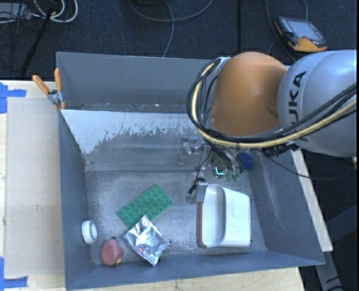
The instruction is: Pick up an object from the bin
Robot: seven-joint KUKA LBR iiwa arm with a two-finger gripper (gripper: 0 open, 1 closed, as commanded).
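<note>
Counting one each: white tub (228,218), green plate (144,205), foil wrapper (146,241), probable red ball (111,252), white cap (89,230); gripper (198,188) at tub's corner, closure indiscernible.

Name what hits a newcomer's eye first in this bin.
The arm's big orange cover looms over the bin's right side, with the gripper over the far end of a white box. Left of it lie a green studded plate and a crumpled silver packet.

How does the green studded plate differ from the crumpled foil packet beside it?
The green studded plate is flat, matte and rectangular; the foil packet is crumpled, shiny silver and irregular. The plate is larger; the packet is smaller and nearer the front wall. Both lie on the bin floor, apparently touching.
</note>
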